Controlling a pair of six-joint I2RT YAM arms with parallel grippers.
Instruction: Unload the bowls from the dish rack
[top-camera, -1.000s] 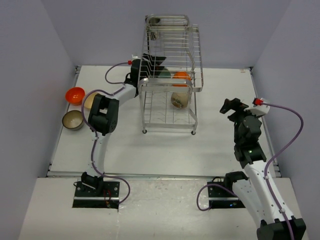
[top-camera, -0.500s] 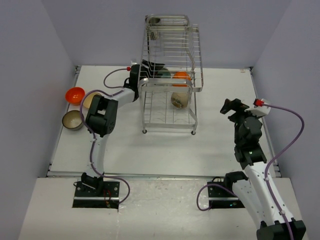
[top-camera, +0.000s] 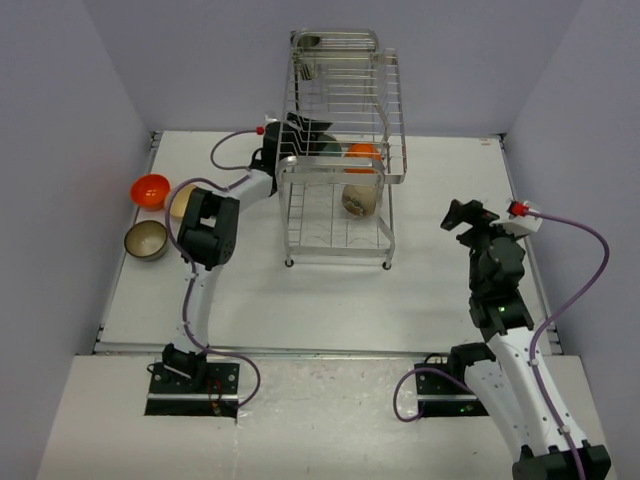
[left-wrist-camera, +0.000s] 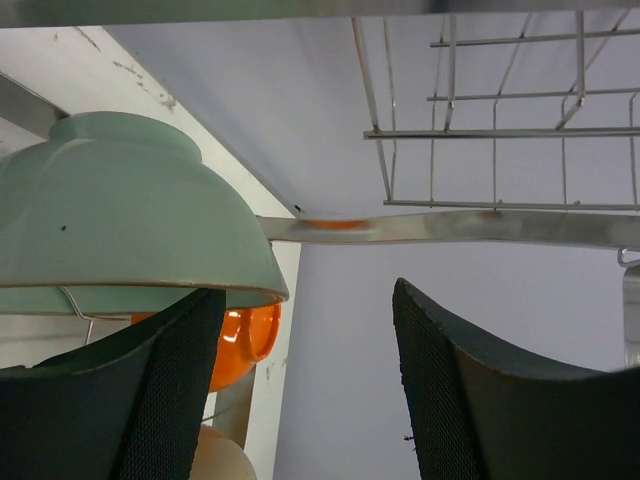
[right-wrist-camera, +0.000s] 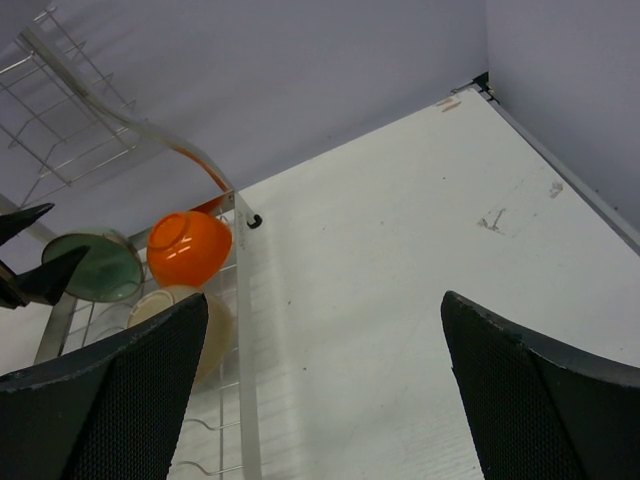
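Found the mint green bowl (left-wrist-camera: 120, 210) standing on edge in the lower tier of the dish rack (top-camera: 345, 181), with an orange bowl (left-wrist-camera: 245, 340) just behind it and a cream bowl (right-wrist-camera: 185, 320) on the same tier. Counted three more bowls out on the table (top-camera: 300, 300), well left of the rack: an orange one (top-camera: 150, 189), a brown-olive one (top-camera: 146, 240) and a pale one (top-camera: 178, 202) half hidden by the left arm.

Found the left gripper (left-wrist-camera: 305, 290) poised at the rack's left side, jaws spread, nothing between them; mint rim just beside one finger (left-wrist-camera: 120, 400), not straddled. Found the right gripper (right-wrist-camera: 322, 300) likewise spread and empty, hanging well to the right of the rack.

Judged the step in hand to be lining up on the mint green bowl. Flagged as hazards:
- Closing from here: likely to pinch air or clip only the rim's edge, given the offset; a shallow hold on a smooth wall apt to slip during lifting.
- Pushing further in without re-centring: likely to shove the mint green bowl against its orange neighbour, toppling either one.
- Lifting out carelessly: liable to snag finger or rim on the thin bars, and to rock the tall rack.

Advised straddling the rim fully before closing.
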